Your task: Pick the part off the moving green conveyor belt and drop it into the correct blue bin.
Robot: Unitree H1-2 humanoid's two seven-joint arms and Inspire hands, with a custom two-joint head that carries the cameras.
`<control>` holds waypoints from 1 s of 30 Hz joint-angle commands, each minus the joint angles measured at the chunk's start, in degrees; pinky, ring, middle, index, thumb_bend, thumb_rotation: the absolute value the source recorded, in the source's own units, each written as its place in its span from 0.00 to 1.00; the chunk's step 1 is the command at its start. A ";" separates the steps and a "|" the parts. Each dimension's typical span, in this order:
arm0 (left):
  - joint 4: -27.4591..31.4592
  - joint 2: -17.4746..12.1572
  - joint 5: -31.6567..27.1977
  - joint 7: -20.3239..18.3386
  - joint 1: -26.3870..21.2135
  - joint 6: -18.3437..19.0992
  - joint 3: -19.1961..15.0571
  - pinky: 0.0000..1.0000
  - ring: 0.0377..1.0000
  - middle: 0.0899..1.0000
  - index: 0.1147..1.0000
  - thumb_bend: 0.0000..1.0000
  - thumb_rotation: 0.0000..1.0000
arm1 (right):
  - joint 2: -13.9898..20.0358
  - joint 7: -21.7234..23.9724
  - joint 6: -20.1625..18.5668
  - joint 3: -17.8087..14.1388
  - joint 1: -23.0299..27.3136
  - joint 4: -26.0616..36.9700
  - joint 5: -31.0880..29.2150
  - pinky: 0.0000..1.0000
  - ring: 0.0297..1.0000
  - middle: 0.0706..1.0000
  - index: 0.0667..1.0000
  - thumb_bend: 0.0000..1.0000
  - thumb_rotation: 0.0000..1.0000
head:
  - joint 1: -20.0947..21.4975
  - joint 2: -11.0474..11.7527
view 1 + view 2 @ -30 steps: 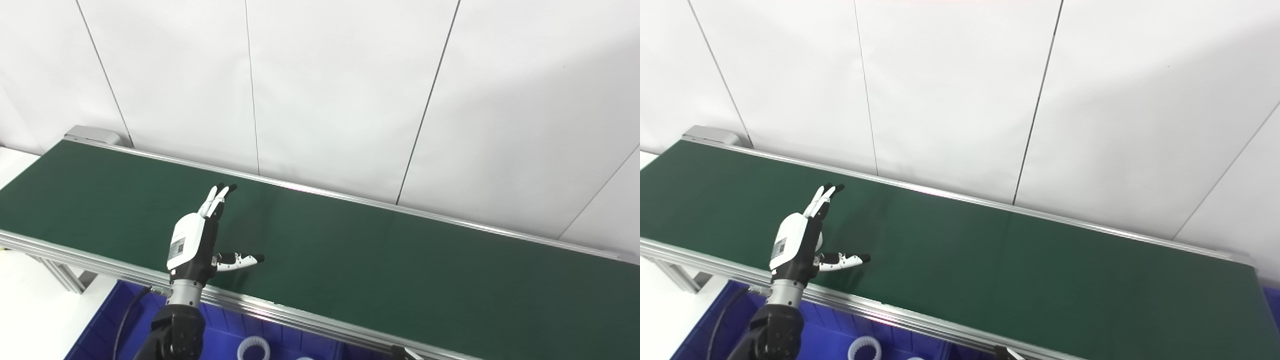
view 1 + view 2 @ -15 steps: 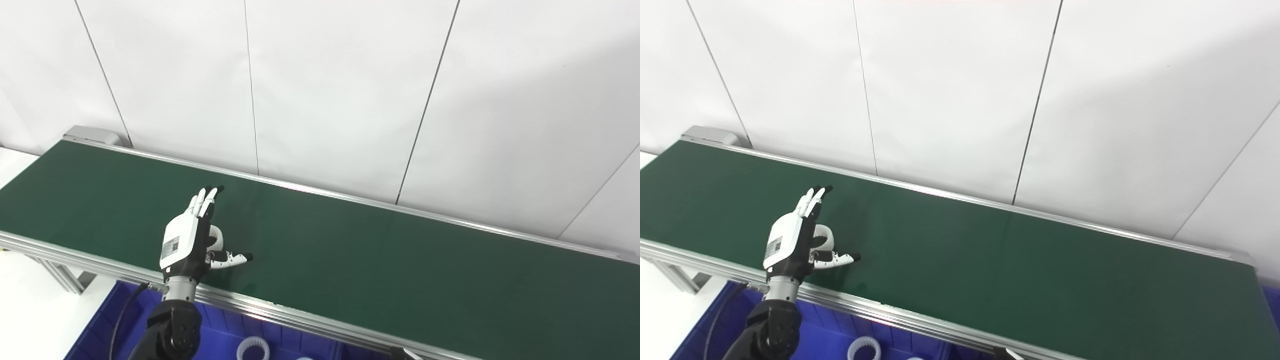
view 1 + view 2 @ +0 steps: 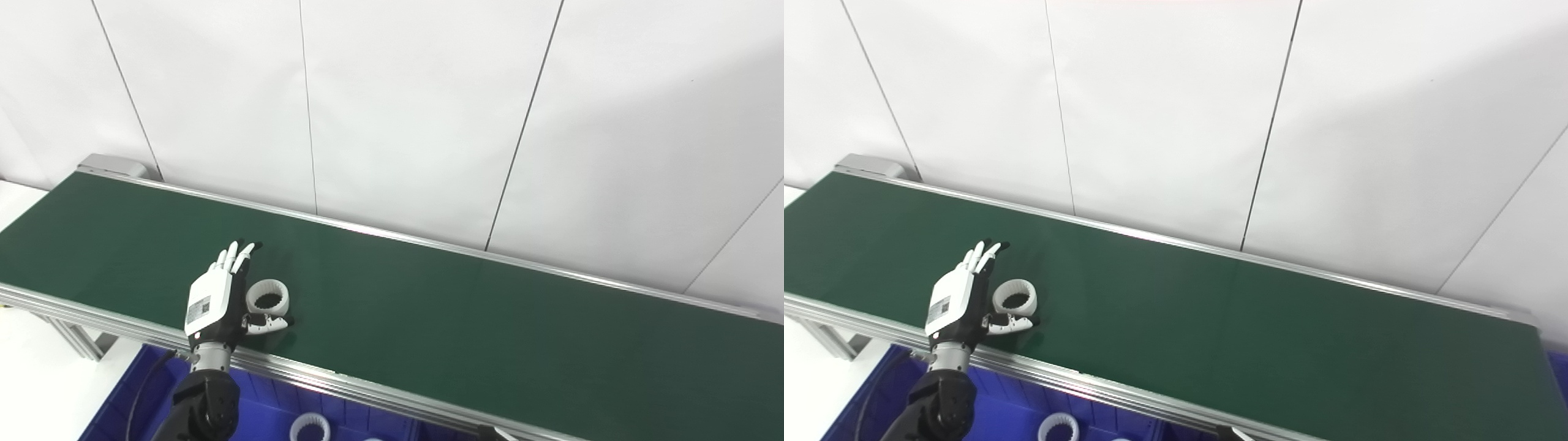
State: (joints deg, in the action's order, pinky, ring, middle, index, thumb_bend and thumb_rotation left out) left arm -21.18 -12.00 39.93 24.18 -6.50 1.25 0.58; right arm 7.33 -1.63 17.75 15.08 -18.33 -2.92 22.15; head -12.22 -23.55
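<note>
Over the conveyor belt point(image 3: 429, 318) near its front left rail, left hand point(image 3: 214, 300), with a ring part point(image 3: 267, 297) on the belt just right of it, between fingers point(image 3: 236, 257) behind and thumb point(image 3: 269, 323) in front; below the front rail, bin point(image 3: 122, 404) holding another ring point(image 3: 309, 427).

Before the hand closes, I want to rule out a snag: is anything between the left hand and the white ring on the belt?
Nothing visible. The white ring lies on the green belt right beside the open left hand, between its fingers and thumb. No other thing shows on the belt near it.
</note>
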 commanded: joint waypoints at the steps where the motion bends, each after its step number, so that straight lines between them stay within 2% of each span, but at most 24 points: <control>1: -0.14 -0.99 -0.63 1.16 -2.24 -0.06 0.28 0.83 0.94 0.95 0.84 0.70 0.00 | 0.00 -0.77 2.53 -0.14 0.15 1.85 0.27 0.64 0.74 0.78 0.80 0.98 0.16 | 0.07 -0.06; 5: -3.20 -0.98 -1.96 1.86 -2.84 -1.46 1.25 0.74 0.89 0.92 0.81 0.65 0.00 | 0.08 -0.69 2.90 -0.21 0.02 1.91 -0.21 0.64 0.74 0.78 0.80 0.98 0.17 | 0.01 -0.15; 12: -7.69 -0.66 -4.70 3.14 -4.72 -5.11 2.79 0.71 0.83 0.90 0.81 0.64 0.00 | 0.15 -0.28 1.88 -0.22 -0.35 2.69 -0.38 0.64 0.75 0.78 0.81 0.97 0.17 | -0.06 -0.33; 13: -8.74 -0.56 -5.05 3.84 -5.17 -6.60 3.04 0.68 0.80 0.89 0.81 0.64 0.00 | 0.10 -0.35 1.94 -0.24 -0.38 2.69 -0.42 0.64 0.75 0.78 0.80 0.98 0.17 | -0.03 -0.36; 14: -9.49 -0.51 -5.30 4.41 -5.49 -7.65 3.25 0.60 0.70 0.86 0.79 0.63 0.00 | 0.06 -0.41 1.99 -0.25 -0.41 2.69 -0.40 0.64 0.75 0.78 0.80 0.98 0.17 | -0.03 -0.36; 15: -10.46 -0.51 -5.49 5.08 -5.95 -9.25 3.64 0.59 0.69 0.85 0.79 0.63 0.00 | 0.06 -0.47 1.99 -0.25 -0.41 2.69 -0.24 0.64 0.75 0.78 0.80 0.98 0.17 | -0.03 -0.36; 16: -11.16 -0.54 -5.63 5.58 -6.29 -10.35 3.94 0.47 0.56 0.78 0.76 0.51 0.00 | 0.07 -0.50 1.98 -0.25 -0.42 2.69 -0.12 0.64 0.75 0.79 0.80 0.98 0.18 | -0.03 -0.36; 17: -10.91 -0.41 -5.83 5.67 -6.39 -10.75 4.17 0.44 0.53 0.77 0.75 0.48 0.00 | 0.05 -0.64 2.14 -0.22 -0.42 2.67 0.13 0.64 0.75 0.79 0.80 0.98 0.19 | 0.06 -0.41; 18: -10.73 -0.31 -5.98 5.76 -6.46 -11.00 4.33 0.40 0.48 0.67 0.67 0.44 0.00 | 0.04 -0.75 2.27 -0.21 -0.42 2.65 0.30 0.63 0.75 0.78 0.80 0.98 0.19 | 0.06 -0.41; 19: -9.72 -0.18 -6.33 5.22 -6.24 -10.90 4.44 0.37 0.44 0.58 0.60 0.45 0.00 | -0.03 -0.83 2.41 -0.20 -0.42 2.57 0.29 0.63 0.75 0.78 0.80 0.98 0.19 | 0.14 -0.44; 22: -7.42 -0.23 -7.39 3.79 -5.56 -10.71 4.93 0.34 0.40 0.48 0.53 0.46 0.00 | -0.18 -1.02 2.68 -0.20 -0.43 2.28 0.26 0.63 0.75 0.78 0.80 0.98 0.20 | 0.12 -0.53; 24: -6.18 -0.34 -7.63 3.24 -5.05 -10.32 5.17 0.32 0.38 0.44 0.49 0.47 0.00 | -0.28 -1.08 2.82 -0.18 -0.42 2.15 0.14 0.63 0.75 0.78 0.80 0.98 0.19 | 0.10 -0.57; 30: -4.40 -0.52 -7.40 3.06 -3.93 -10.36 5.18 0.32 0.37 0.42 0.46 0.47 0.00 | -0.38 -0.70 1.90 -0.07 -0.50 2.76 0.34 0.63 0.75 0.79 0.81 0.97 0.18 | 0.19 -0.62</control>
State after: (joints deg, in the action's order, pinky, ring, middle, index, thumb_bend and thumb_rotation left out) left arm -27.24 -11.53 32.56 26.51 -9.89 -7.92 5.99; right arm 7.08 -1.79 17.78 15.06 -18.98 -1.88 22.25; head -12.04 -24.17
